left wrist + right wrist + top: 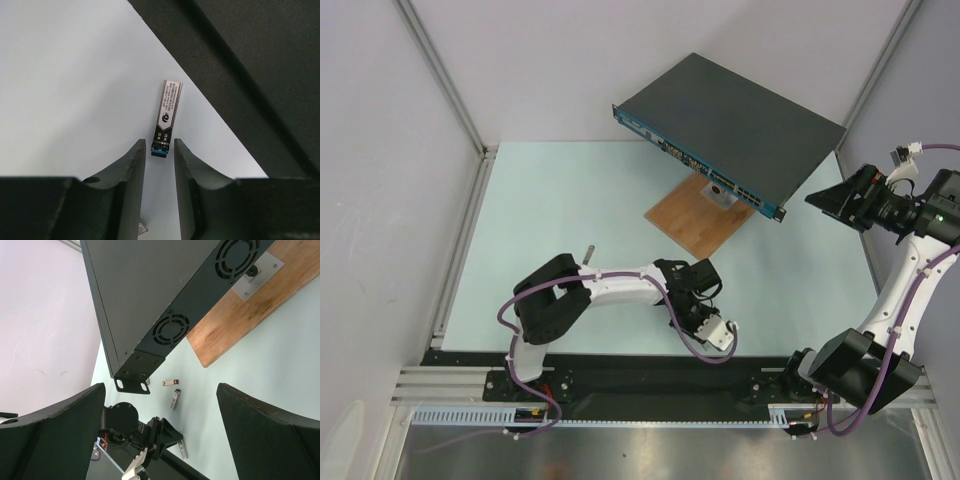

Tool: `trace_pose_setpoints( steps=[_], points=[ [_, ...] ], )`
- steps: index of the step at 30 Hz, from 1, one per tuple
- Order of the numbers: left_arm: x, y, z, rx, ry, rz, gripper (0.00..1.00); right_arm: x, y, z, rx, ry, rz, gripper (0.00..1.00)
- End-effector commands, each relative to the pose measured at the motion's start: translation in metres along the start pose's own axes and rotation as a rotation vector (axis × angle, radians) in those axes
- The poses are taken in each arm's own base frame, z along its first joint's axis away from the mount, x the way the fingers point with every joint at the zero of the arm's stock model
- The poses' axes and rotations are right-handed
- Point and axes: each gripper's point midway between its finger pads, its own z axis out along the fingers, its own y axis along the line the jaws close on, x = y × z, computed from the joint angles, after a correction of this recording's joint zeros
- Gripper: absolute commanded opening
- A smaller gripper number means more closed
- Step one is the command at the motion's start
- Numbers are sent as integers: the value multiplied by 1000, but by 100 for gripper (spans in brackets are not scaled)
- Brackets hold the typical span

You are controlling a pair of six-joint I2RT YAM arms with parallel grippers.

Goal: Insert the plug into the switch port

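Small, stiff and probably light, the metal SFP plug point(167, 112) lies with its blue end between the left gripper's point(160, 147) parted fingers; pinch its 2 long sides.

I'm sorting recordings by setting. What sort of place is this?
Probably a lab robot test cell, not a server room: plain panel walls on aluminium framing, a left arm and right arm bolted to one rail, and a lone switch raised over a wooden board.

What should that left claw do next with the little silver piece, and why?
Probably ease forward a little before closing: the open left claw straddles only the blue end of the small silver metal plug, likely too little for a sure grip.
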Motion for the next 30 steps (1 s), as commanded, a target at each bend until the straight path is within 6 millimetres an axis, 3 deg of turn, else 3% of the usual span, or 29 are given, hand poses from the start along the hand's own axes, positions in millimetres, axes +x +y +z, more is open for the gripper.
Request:
trace_pose_setpoints(
  steps=[1,8,11,14,20,25,30],
  points=[
    [-5,3,3,-11,-23,56,33,-7,7,-3,-24,-19,-36,100],
    [2,-1,1,-7,5,58,20,-8,6,-2,-27,-24,-39,98],
    [0,1,-7,-31,-3,46,11,-9,7,-2,-29,-29,-31,98],
    [-6,4,-29,-72,-22,-8,0,-11,7,0,-38,-35,-22,97],
    [-33,3,-111,-171,-99,-243,0,-23,18,3,-44,-67,-60,96],
    [-61,30,-203,-468,-184,-528,0,-29,38,6,-66,-94,-119,95],
    [-83,59,-274,-740,-290,-717,0,-35,62,10,-67,-132,-202,95]
  ],
)
